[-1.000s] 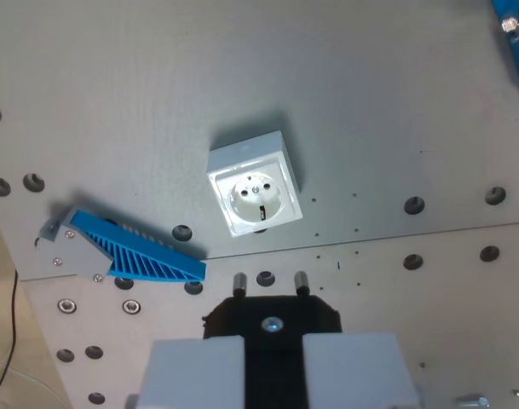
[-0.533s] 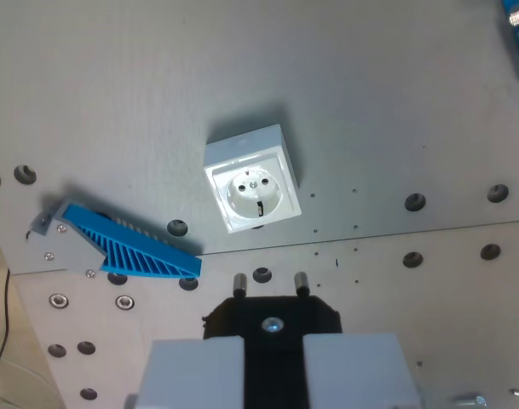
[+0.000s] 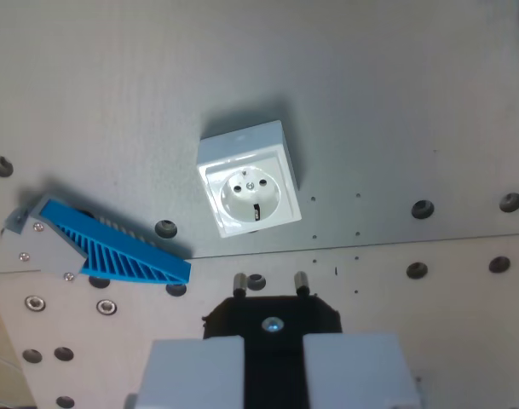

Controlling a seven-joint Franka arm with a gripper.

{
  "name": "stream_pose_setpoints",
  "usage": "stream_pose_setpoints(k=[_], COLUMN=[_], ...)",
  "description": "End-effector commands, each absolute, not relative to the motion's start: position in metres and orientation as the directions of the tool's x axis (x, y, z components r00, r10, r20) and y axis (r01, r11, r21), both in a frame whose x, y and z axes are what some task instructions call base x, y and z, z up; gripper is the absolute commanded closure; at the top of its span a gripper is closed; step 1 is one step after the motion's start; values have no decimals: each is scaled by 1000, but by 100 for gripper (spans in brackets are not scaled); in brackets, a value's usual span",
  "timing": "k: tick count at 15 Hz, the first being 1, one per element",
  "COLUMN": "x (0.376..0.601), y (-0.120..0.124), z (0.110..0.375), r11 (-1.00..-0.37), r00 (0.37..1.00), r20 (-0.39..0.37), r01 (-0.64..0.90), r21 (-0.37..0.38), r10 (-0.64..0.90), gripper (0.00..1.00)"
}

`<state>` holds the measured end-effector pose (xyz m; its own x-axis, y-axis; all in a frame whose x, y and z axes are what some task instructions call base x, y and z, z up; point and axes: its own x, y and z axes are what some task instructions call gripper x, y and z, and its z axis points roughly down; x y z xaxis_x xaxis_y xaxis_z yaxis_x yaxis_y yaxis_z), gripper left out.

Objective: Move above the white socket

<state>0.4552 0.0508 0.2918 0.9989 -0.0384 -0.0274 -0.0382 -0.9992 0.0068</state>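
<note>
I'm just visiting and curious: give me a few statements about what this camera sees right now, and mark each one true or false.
1. The white socket sits on a grey metal plate with holes. True.
2. A black plug with two metal pins is held between the jaws. True.
3. The plug's pins are already inside the socket. False: they are apart from it, nearer the picture's bottom.
4. The blue ribbed part lies at the wrist view's right of the socket. False: it lies at its left.

I have only the wrist view, looking straight down past my gripper (image 3: 271, 328) at the frame's bottom edge onto the grey plate (image 3: 370, 102), fairly near; the white socket (image 3: 247, 179) lies just ahead.
</note>
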Motion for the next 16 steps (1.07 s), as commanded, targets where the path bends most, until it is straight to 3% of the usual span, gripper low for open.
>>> stream_pose_setpoints(k=[1, 16], x=[448, 420], y=[52, 58], z=[276, 201], r11=[-999, -985], r00=[996, 983], r20=[68, 61], r01=[50, 170], r21=[1, 14], r10=[50, 171], gripper=[100, 100])
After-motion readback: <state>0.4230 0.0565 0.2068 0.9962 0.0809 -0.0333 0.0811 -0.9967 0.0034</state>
